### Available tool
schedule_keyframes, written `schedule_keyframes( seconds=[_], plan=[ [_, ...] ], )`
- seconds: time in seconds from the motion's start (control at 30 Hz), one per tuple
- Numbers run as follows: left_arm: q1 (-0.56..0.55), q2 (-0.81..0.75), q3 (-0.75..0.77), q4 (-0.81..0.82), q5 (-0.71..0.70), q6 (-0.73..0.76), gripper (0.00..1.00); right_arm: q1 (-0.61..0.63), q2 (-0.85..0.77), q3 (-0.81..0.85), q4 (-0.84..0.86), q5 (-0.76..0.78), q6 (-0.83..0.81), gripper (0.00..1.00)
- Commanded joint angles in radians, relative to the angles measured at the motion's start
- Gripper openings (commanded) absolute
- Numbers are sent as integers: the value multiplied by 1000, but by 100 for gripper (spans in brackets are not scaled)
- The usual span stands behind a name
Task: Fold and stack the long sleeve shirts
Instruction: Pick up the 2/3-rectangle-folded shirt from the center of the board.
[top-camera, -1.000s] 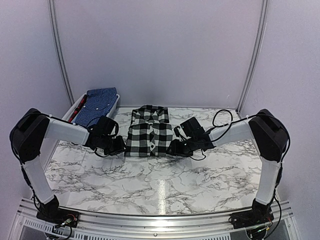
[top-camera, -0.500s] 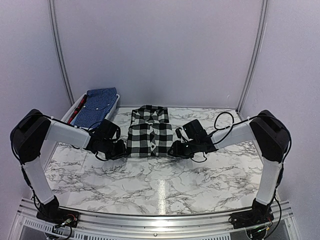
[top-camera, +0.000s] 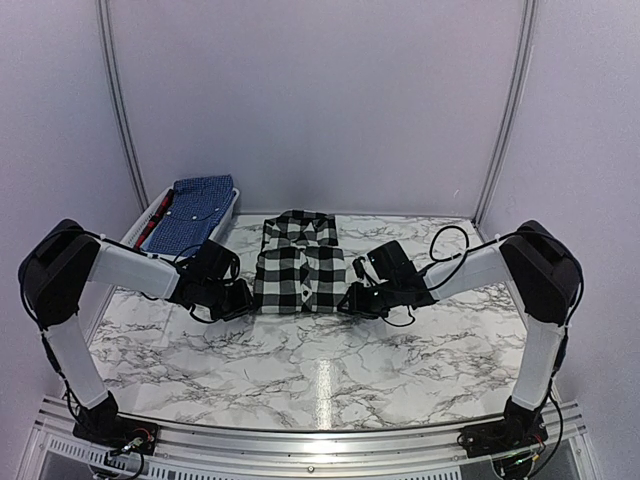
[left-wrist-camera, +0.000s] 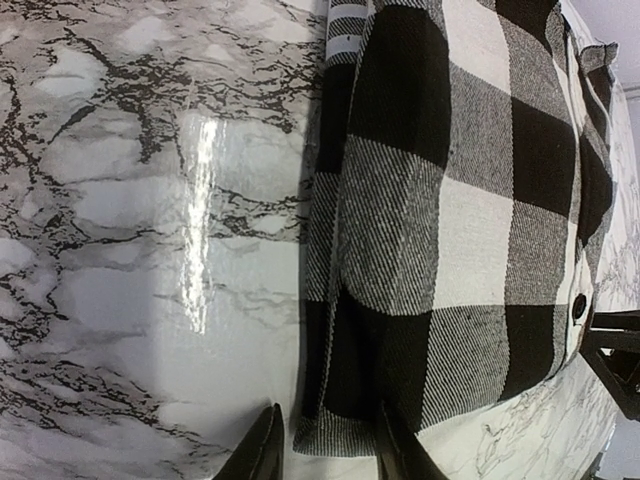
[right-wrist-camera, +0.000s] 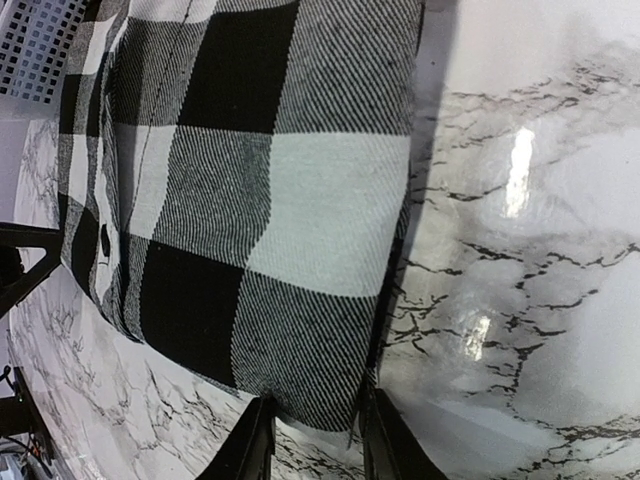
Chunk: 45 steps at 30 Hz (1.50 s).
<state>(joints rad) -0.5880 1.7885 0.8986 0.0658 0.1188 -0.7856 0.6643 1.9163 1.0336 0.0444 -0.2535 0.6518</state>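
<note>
Looking from above, we see the checked shirt (top-camera: 298, 272) folded on the table (top-camera: 420, 340), the blue shirt (top-camera: 195, 210) on the basket (top-camera: 234, 206); stacking looks undone. Left wrist: the left hand (left-wrist-camera: 330, 450) straddles one near corner, open. Right wrist: the right hand (right-wrist-camera: 315, 440) flanks another; grip unclear.

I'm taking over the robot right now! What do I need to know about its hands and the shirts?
Left hand is open, fingers either side of the near left corner of the checked shirt, not pinching.
Right hand straddles the near right corner; I cannot tell if it pinches.
The checked shirt lies flat on the marble table, folded to a narrow rectangle, collar far.
The blue shirt lies on the white basket, far left.
Done: sleeves tucked in. Left: fold the near edge toward the collar, probably, then stack the shirts.
</note>
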Motion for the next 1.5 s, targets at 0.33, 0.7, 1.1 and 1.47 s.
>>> schedule_keyframes(
  seconds=[0.33, 0.7, 1.1, 1.47],
  plan=[
    [-14, 33, -22, -33, 39, -81, 21, -8, -3, -21, 14, -1, 3, 22],
    [-21, 36, -34, 29, 57, -144, 0, -9, -30, -33, 14, -6, -12, 0],
    [-165, -107, -185, 23, 2, -230, 0, 82, -237, -243, 4, 25, 54, 0],
    [-477, -359, -364, -21, -194, -463, 0, 320, -601, -494, -86, 141, 250, 0]
  ],
)
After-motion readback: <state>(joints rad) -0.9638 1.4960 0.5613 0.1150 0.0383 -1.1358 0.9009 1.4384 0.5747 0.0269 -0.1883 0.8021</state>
